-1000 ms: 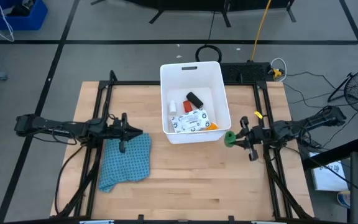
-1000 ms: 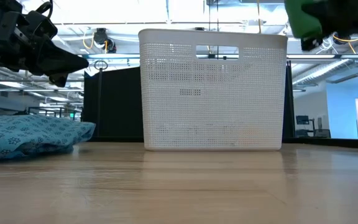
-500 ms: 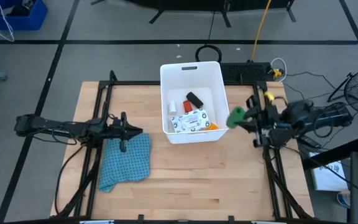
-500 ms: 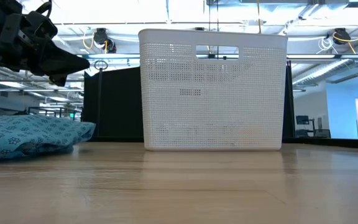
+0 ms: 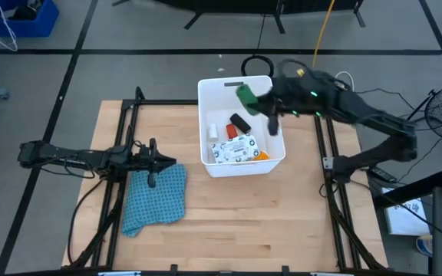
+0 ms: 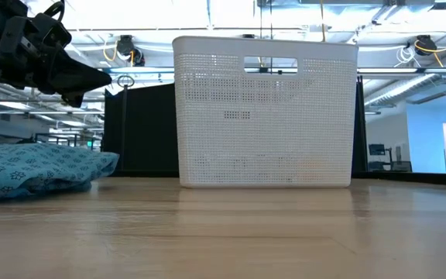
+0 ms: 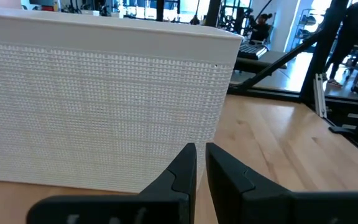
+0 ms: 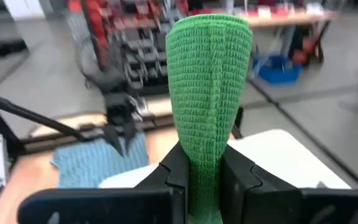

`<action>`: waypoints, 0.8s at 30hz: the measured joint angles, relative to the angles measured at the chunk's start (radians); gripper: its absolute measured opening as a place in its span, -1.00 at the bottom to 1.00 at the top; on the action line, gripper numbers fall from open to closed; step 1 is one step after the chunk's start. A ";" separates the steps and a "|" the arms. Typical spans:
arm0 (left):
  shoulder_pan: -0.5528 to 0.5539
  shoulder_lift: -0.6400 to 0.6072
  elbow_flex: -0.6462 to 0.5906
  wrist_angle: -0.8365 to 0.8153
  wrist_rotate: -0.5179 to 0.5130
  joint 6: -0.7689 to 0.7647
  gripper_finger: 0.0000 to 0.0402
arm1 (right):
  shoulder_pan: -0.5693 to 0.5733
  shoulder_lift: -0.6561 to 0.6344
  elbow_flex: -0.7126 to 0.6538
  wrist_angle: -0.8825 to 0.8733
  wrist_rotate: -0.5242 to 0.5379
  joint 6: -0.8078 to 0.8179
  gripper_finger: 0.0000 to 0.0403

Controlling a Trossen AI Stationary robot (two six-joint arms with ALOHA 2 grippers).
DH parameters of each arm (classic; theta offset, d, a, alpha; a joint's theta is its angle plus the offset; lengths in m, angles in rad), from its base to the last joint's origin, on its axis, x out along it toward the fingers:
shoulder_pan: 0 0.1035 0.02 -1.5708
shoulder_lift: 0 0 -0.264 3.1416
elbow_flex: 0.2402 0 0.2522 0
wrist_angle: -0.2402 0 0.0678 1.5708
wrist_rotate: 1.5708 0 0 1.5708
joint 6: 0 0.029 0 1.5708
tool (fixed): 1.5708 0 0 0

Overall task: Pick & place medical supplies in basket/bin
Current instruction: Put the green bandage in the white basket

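Green roll, claw-clamped, now over tub

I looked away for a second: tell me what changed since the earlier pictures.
The right gripper, shut on the green roll, swung from beside the tub's right side to above the white tub, near its far rim. The left gripper, the blue cloth and the items in the tub stayed put.

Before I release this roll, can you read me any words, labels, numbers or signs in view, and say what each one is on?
None can be read.
White flat packet inside the white rectangular plastic tub: dark print, too small to read.
Green wrap roll in the right gripper: no lettering shows.
Blue patterned cloth: pattern only, no words.
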 joint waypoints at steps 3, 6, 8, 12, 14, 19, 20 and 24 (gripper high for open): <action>0.000 0.000 0.000 0.000 0.000 0.001 -0.81 | -0.085 0.084 0.063 -0.073 -0.057 0.000 -0.82; 0.000 0.000 0.000 0.000 0.000 0.002 -0.81 | -0.157 0.155 0.097 -0.115 -0.122 -0.005 -0.82; 0.000 0.000 0.000 -0.003 0.000 0.003 -0.81 | -0.194 0.203 0.106 -0.140 -0.133 -0.023 -0.82; 0.000 0.000 0.000 -0.006 0.000 0.003 -0.81 | -0.253 0.297 0.115 -0.189 -0.153 -0.093 -0.82; 0.000 0.000 0.000 -0.006 0.000 0.003 -0.81 | -0.279 0.343 0.116 -0.215 -0.155 -0.144 -0.82; 0.000 0.000 0.000 -0.006 0.000 0.017 -0.81 | -0.322 0.471 0.117 -0.239 -0.153 -0.276 -0.82; 0.000 0.000 0.000 -0.006 0.000 0.028 -0.81 | -0.326 0.497 0.117 -0.228 -0.153 -0.299 -0.82; 0.000 0.000 0.000 -0.006 -0.004 0.051 -0.81 | -0.334 0.579 0.117 -0.191 -0.153 -0.430 -0.82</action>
